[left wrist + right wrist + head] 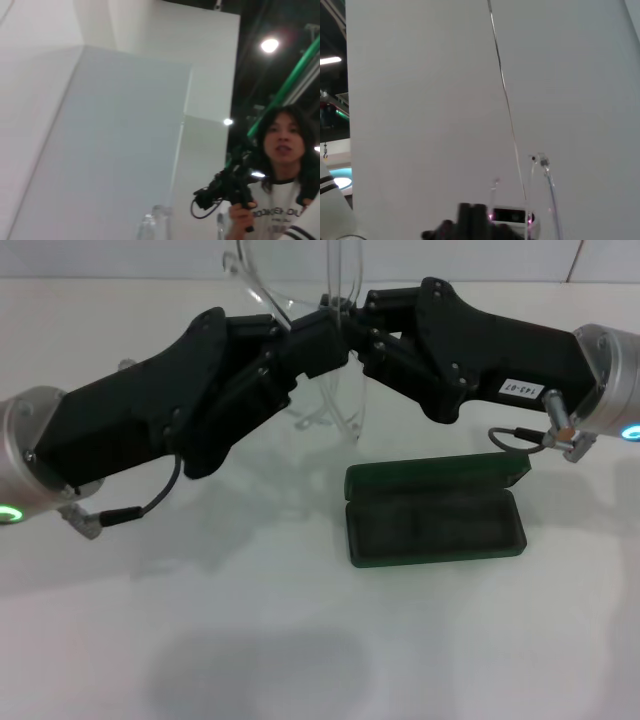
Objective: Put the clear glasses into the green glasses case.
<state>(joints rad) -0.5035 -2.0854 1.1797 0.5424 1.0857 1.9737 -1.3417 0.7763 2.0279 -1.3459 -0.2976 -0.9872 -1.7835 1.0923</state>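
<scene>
Both arms are up off the desk (120, 640), meeting in the middle, and the clear glasses (335, 405) are pinched between them in the air. The left gripper (322, 348) comes in from the left side and looks clamped on the frame near the nose bridge. The right gripper (358, 335) meets it from the right and seems to be gripping the same spot or just beside it. Honestly the fingers of both overlap so tightly there that I can't say for sure how each one is closed, but the glasses hang with nothing under them, so something is holding them.

The arms of the glasses dangle down toward the desk and the lens curves up above the grippers. My guess is it's a two-handed hold to fold or steady the floppy temples before packing.

The green case (435, 512) lies open on the desk, toward the right and nearer the front edge, lid tipped back, lining up, nothing in it. It sits below and a bit right of the glasses, so they still need to come down and over.
</scene>
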